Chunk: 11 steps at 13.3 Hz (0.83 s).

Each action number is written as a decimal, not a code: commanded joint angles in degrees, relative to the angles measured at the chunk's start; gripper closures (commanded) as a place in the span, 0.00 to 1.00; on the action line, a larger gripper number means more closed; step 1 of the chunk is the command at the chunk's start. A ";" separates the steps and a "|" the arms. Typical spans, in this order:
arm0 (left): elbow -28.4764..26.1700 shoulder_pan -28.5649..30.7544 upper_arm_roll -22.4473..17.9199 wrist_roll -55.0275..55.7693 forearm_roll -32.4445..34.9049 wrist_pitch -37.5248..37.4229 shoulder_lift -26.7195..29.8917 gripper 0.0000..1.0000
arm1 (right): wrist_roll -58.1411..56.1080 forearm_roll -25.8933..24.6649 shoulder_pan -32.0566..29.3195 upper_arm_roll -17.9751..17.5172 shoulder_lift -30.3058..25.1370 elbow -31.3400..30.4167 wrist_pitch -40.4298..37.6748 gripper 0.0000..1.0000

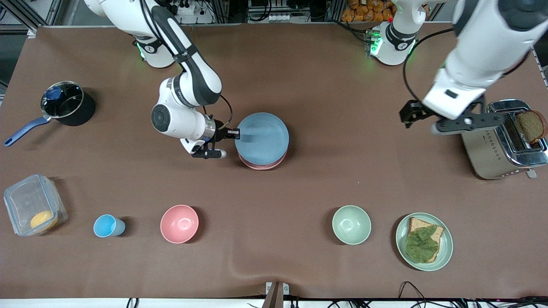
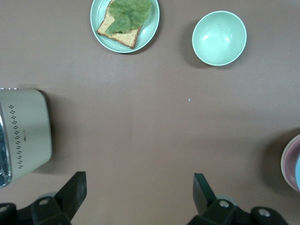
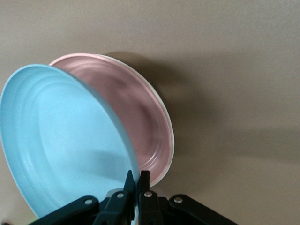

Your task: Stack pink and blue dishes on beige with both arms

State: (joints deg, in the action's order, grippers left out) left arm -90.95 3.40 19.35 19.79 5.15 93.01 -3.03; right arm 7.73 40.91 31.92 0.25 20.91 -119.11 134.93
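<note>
- Blue plate (image 1: 262,131): centre of the front frame, rim pinched by the right gripper (image 1: 234,133); tilted above the pink plate in the right wrist view, one edge lifted.
- Pink plate (image 1: 262,164): directly under the blue plate, showing only as a crescent at the lower edge of the stack; lying on the beige plate (image 3: 161,105), seen as a thin cream rim around the pink one.
- Right gripper: jaws clenched on the blue plate's rim at the edge toward the right arm's end of the worktop (image 1: 325,85).
- Left gripper (image 1: 421,117): upper right of the front frame, raised over the worktop just beside the toaster (image 1: 498,143); jaws released wide, holding nothing; arm moving.
- Toaster: right edge of the frame, dark bread slice (image 1: 531,126) standing in its slot.
- Pink bowl (image 1: 180,223), blue cup (image 1: 108,226), clear lidded box (image 1: 32,209): lower left, well apart from the stack.
- Green bowl (image 1: 351,224), green plate (image 1: 445,250) with bread and lettuce: lower right.
- Black saucepan (image 1: 64,102): upper left.
</note>
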 commanded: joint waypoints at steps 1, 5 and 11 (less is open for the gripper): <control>4.29 -1.03 -5.89 -4.32 -3.47 -5.02 -0.40 0.00 | 0.88 1.89 1.39 0.80 -1.32 -2.27 2.08 1.00; 5.00 -0.77 -6.51 -5.29 -3.48 -7.84 0.56 0.00 | 0.88 1.89 1.91 0.71 -0.61 -2.44 3.13 1.00; 4.47 -0.42 -8.62 -6.00 -3.74 -7.84 1.89 0.00 | 1.41 2.95 3.94 0.80 0.62 -3.59 6.75 1.00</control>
State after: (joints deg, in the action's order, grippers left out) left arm -86.33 3.01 11.42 14.86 2.69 86.28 -2.40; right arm 8.81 41.73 34.74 0.36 22.06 -121.87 140.85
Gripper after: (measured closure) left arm 0.000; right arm 0.947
